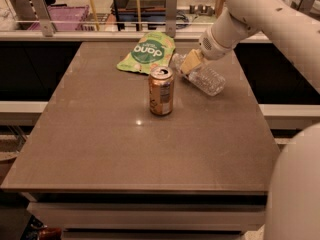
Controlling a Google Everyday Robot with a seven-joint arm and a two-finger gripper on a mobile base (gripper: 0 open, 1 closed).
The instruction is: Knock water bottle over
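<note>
The water bottle (204,78), clear ribbed plastic, lies on its side on the table's far right part, its base toward the right front and its top toward the chip bag. My gripper (189,64) is at the end of the white arm coming in from the upper right. It sits right over the upper part of the bottle and leaves the cap end showing to its left. The orange-copper soda can (160,91) stands upright a little to the left and in front of the bottle.
A green chip bag (146,52) lies flat at the back of the brown table (125,149). A railing and shelves with bins run behind the table's far edge. My white arm and base fill the right side.
</note>
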